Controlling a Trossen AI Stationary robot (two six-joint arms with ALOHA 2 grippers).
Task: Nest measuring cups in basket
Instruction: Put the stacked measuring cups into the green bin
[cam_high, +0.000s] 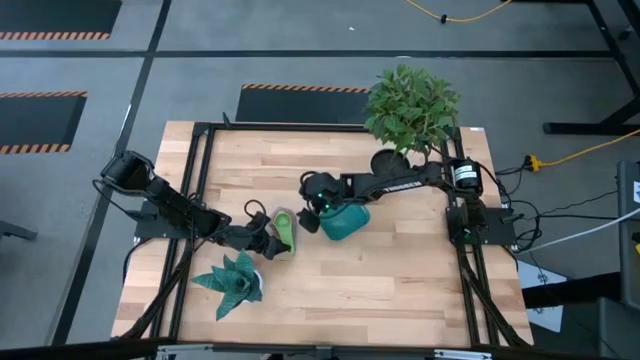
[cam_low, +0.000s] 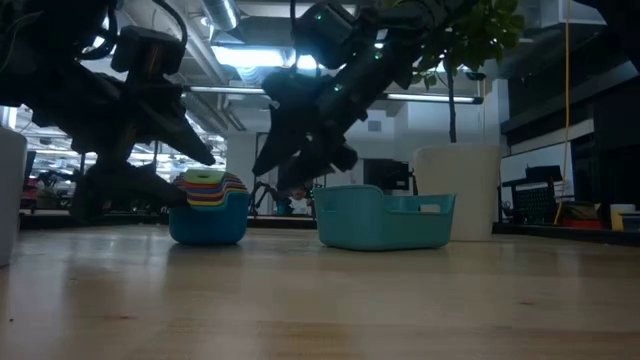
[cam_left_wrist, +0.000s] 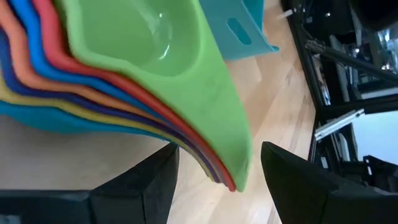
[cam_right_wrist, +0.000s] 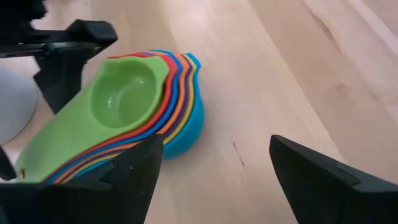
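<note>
The measuring cups (cam_right_wrist: 140, 118) sit as one nested stack on the wooden surface (cam_high: 400, 280), green cup (cam_left_wrist: 155, 56) innermost on top and the light blue one outermost at the bottom, their flat handles fanned together and pointing toward the left end effector (cam_left_wrist: 214, 186). The teal basket (cam_high: 345, 220) stands just beside the stack, apart from it and empty as far as the low view shows. The left end effector's fingers are spread, one to each side of the bundled handles, not yet touching them; the handle tips lie in the gap between the fingers. To do this step well, I judge it should push in further so the pads cover all the layered handles, then close squarely, since a pinch on the tips alone could let the lower cups slip or the stack tilt when lifted. The right end effector (cam_right_wrist: 214, 180), fingers also spread and holding nothing, hangs above the basket, looking toward the stack.
</note>
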